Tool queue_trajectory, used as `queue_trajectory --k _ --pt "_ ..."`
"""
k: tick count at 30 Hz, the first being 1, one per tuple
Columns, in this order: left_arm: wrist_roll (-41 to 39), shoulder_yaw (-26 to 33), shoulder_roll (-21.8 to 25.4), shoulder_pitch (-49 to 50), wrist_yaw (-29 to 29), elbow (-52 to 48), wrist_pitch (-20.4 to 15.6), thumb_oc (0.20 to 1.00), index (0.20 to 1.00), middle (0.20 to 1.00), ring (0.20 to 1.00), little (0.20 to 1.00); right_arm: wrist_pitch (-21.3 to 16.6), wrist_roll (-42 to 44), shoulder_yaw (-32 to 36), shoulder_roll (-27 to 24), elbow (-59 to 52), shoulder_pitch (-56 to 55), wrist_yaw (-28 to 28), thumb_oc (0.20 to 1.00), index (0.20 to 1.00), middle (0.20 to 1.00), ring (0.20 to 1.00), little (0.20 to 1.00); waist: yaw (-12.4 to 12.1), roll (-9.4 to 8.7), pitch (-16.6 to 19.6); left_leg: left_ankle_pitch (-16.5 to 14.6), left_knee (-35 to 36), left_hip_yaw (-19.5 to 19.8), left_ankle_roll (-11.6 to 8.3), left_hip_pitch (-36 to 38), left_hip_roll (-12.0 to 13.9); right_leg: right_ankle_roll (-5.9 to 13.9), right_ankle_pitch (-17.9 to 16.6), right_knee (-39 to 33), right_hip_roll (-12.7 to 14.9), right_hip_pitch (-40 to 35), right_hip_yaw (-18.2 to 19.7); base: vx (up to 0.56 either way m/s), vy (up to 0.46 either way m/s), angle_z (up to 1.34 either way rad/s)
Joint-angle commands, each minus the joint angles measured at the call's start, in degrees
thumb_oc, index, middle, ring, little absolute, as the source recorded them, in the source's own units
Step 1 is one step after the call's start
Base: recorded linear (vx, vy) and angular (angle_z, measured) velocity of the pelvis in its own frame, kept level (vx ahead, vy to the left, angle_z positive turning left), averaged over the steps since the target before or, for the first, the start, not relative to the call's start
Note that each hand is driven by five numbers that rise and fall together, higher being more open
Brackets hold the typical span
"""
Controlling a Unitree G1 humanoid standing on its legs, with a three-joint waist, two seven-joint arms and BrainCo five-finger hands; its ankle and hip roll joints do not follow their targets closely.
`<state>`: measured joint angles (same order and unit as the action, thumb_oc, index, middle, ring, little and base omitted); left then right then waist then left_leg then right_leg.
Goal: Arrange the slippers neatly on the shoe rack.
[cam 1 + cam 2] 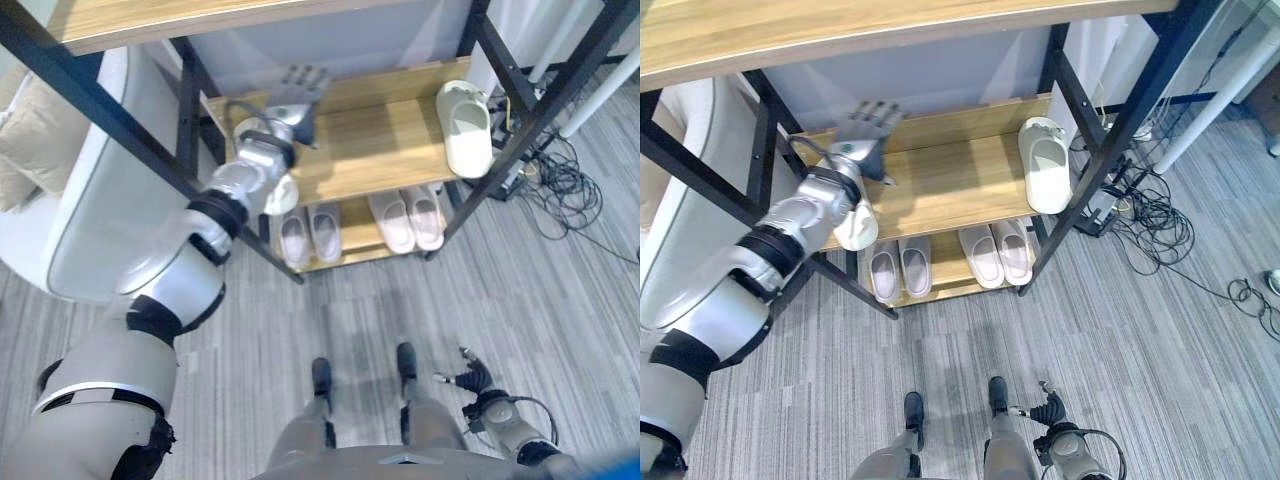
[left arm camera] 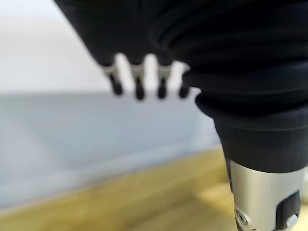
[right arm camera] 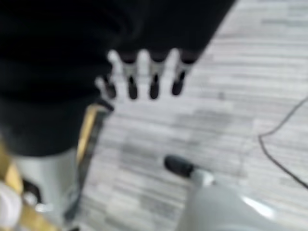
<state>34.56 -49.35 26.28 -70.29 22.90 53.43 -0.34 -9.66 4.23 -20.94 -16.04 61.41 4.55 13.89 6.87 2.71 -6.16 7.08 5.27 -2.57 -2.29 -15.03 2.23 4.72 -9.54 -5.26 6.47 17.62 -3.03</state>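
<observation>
Reaching over the shoe rack's [image 1: 400, 150] middle shelf, the left robot hand [image 1: 303, 95] spreads its fingers near a white slipper [image 1: 282, 193].

Right hand [image 3: 144, 72]: fingers [image 3: 154, 79] extended straight, holding nothing. Grey striped floor [image 3: 240, 120] lies beyond them. A black rack leg [image 3: 91, 139] stands nearby.

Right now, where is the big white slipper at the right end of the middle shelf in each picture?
Left eye view: slipper at upper right, on the middle shelf.
Right eye view: slipper just right of centre, same shelf end.
Shared landmark: the slanted black rack post just right of it.
</observation>
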Motion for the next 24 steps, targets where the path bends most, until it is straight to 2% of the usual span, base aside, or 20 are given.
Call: queue_trajectory --k 1,5,13,24 --pt "0.76 3.92 2.48 -5.06 2.85 3.72 0.65 1.0 1.0 1.0 1.0 1.0 -0.97 -0.16 0.91 -1.66 -1.02 0.9 1.34 1.0 1.0 1.0 1.0 1.0 -1.02 0.01 -2.96 -3.28 -0.27 3.57 -2.37 -1.54 -0.04 6.39 4.78 1.89 4.16 -2.17 -1.12 0.0 -0.005 -0.05" --pt "0.93 4.01 2.61 -4.96 2.52 4.34 0.85 1.0 1.0 1.0 1.0 1.0 -1.04 -0.1 1.27 -1.71 -1.1 0.54 1.59 1.0 1.0 1.0 1.0 1.0 -1.15 -0.08 -2.92 -3.17 -0.27 3.78 -2.27 -2.03 -0.14 6.42 4.46 1.68 4.24 -1.81 -1.29 0.0 0.0 0.0" --pt "1.34 3.89 6.69 -4.45 1.35 6.04 1.32 1.0 1.0 1.0 1.0 1.0 -0.95 0.11 1.86 -1.45 -0.83 0.86 1.57 1.0 1.0 1.0 1.0 1.0 -1.78 -0.72 -3.15 -2.9 -0.27 4.2 -2.21 -3.05 -0.34 6.47 4.26 1.57 4.29 -1.17 -1.85 0.01 0.005 0.04" --pt "0.62 4.63 6.58 -5.16 1.16 7.43 2.2 1.0 1.0 1.0 1.0 1.0 -0.8 0.57 1.33 -0.86 -1.01 3.09 1.61 1.0 1.0 1.0 1.0 1.0 -2.12 -1.51 -4.53 -2.51 -0.27 4.43 -2.13 -4.5 -0.39 6.51 3.89 1.68 4.44 0.19 -1.8 0.0 0.002 0.01"
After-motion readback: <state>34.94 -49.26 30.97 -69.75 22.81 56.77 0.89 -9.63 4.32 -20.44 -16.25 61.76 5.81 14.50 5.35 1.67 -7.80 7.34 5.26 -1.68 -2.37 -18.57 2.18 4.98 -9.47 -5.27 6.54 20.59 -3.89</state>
